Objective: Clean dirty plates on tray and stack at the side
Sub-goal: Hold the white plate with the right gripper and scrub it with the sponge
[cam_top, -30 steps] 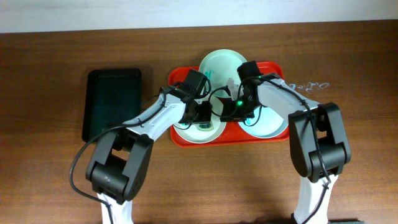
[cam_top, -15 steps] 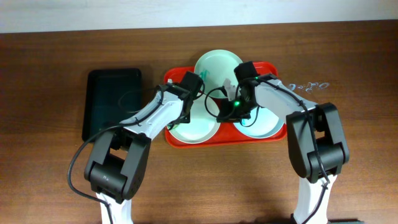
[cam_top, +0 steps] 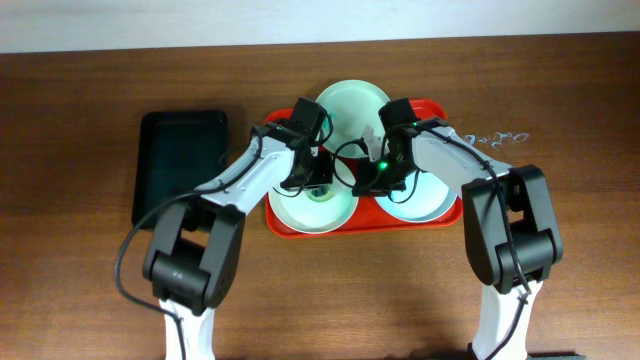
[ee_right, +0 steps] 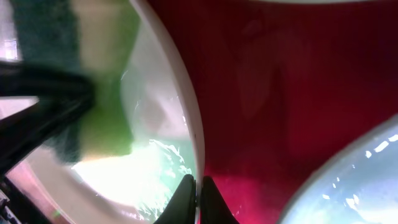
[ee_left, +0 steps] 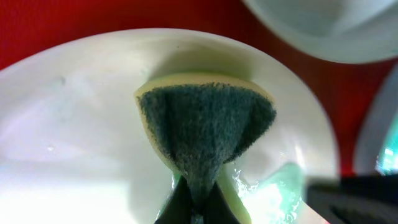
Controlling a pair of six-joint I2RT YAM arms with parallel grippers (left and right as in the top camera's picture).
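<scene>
The red tray holds three plates: mint green at the back, white at the front left, pale blue at the right. My left gripper is shut on a yellow sponge with a dark green scouring face and presses it onto the white plate. A teal smear lies beside the sponge. My right gripper is shut on the white plate's rim, between that plate and the blue one.
A smaller black tray lies left of the red tray. Some small clear bits lie on the wood to the right of the red tray. The mint plate's edge is close beyond the sponge.
My left gripper swept the sponge left over the white plate and back toward its middle. The red tray and plates shifted slightly left and back. The right gripper closed on the rim.
</scene>
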